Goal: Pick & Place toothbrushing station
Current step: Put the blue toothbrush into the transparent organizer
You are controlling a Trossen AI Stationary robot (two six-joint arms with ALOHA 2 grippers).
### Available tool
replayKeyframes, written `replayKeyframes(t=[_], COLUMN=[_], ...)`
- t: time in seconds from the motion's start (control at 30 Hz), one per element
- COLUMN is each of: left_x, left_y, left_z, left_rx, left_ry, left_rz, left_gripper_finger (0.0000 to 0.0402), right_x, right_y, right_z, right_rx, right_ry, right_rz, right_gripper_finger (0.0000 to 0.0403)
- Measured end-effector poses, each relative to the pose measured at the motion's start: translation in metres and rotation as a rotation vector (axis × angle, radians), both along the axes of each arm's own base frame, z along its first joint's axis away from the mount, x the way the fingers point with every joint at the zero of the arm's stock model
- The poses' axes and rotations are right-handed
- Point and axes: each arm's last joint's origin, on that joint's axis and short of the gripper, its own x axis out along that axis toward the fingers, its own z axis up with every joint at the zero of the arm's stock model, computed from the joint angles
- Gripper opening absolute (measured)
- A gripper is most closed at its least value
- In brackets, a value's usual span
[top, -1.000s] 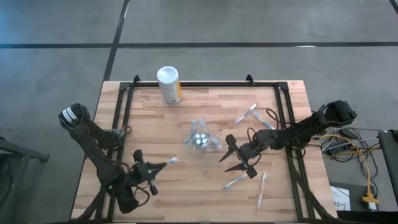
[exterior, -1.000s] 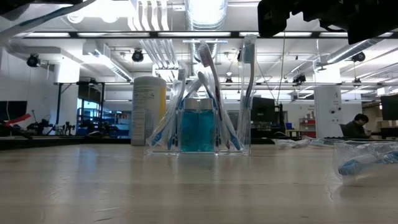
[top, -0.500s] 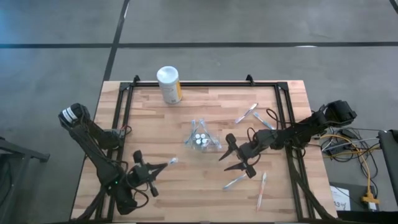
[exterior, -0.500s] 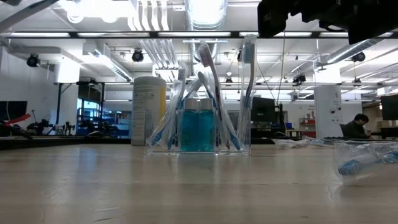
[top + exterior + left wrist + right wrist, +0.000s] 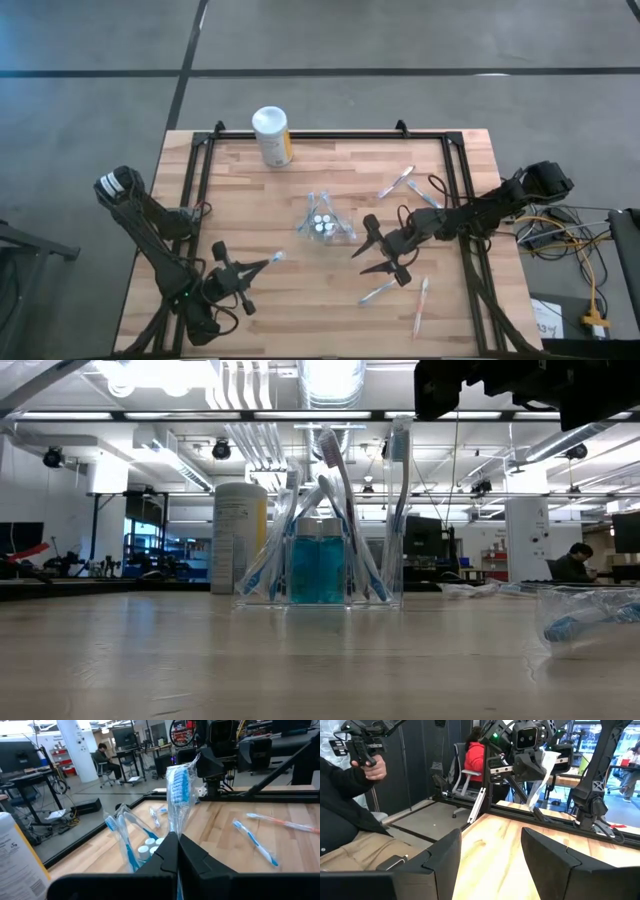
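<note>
The left tool [image 5: 262,266] hangs over the near left part of the worktop [image 5: 240,215], its fingers clamped on a wrapped brush [image 5: 274,259] whose head points right toward the middle. In the left wrist view that brush [image 5: 178,795] stands up out of the closed fingers [image 5: 162,857].

Far from it, at the far edge left of centre, stands a white canister [image 5: 271,136].

At the worktop's middle stands the clear cup [image 5: 322,222], well right of the left tool and just left of the right tool. From table height the cup [image 5: 318,568] holds upright brushes [image 5: 338,480] leaning around teal bottles [image 5: 317,570].

The right tool [image 5: 373,252] sits just right of the cup, its two fingers spread and holding nothing; in the right wrist view the fingers [image 5: 445,857] stand apart over bare wood.

Further right, loose brushes lie on the worktop: one pair [image 5: 397,183] at the far right, another [image 5: 421,305] at the near right, just beyond the right tool.

A seated person [image 5: 345,815] shows beyond the worktop's left side.
</note>
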Motion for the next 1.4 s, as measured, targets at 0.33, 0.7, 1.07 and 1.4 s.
replayKeyframes(t=[0.33, 0.7, 1.07, 1.4], left_x=[0.010, 0.049, 0.088, 0.107], left_y=[0.002, 0.001, 0.027, 0.051], left_z=[0.010, 0.066, 0.133, 0.137], left_rx=[0.020, 0.125, 0.262, 0.284], left_ry=[0.025, 0.164, 0.044, -0.031], left_rz=[0.010, -0.197, -0.351, -0.400], left_gripper_finger=[0.0000, 0.0000, 0.0000, 0.0000], right_x=[0.001, 0.009, 0.018, 0.026], right_y=[-0.001, 0.001, 0.004, 0.001], right_z=[0.002, 0.020, 0.057, 0.083], right_rx=[-0.001, 0.009, 0.002, -0.013], right_ry=[-0.009, -0.073, -0.260, -0.361], right_rz=[-0.047, -0.055, -0.047, -0.120], right_gripper_finger=[0.0203, 0.0203, 0.0205, 0.0255])
